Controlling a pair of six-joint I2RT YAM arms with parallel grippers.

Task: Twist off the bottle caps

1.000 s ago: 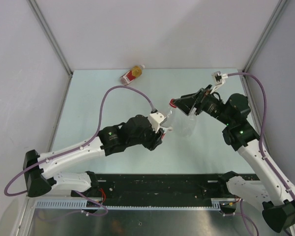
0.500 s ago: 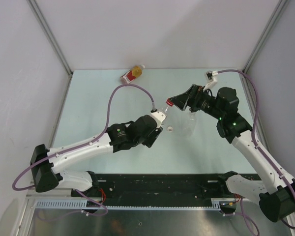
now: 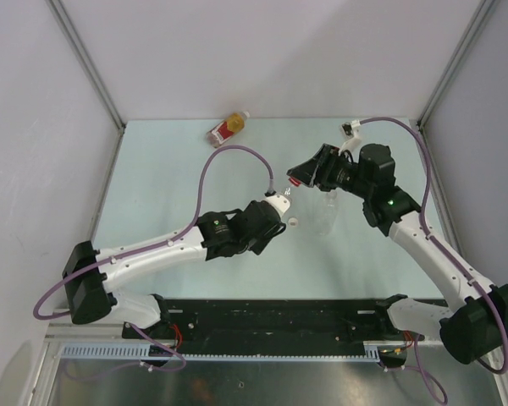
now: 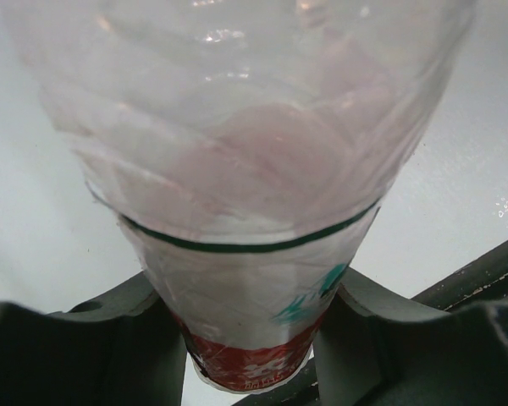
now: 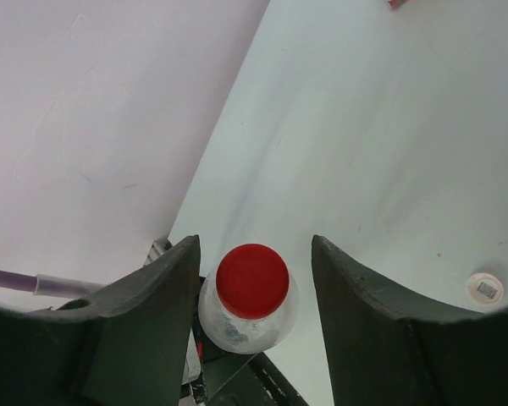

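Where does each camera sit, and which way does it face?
Top external: high behind the robot, looking down on the table; left arm and right arm show.
Left wrist: faces along the left gripper at the labelled bottle clamped in it.
Right wrist: looks down on the red cap, the right gripper open around it.
Shared: both wrist views see that bottle.

The left arm (image 3: 152, 252) and right arm (image 3: 425, 249) have brought their elbows in toward the held bottle (image 4: 254, 211).

The cap (image 5: 252, 281) is red, the bottle (image 4: 237, 194) clear.
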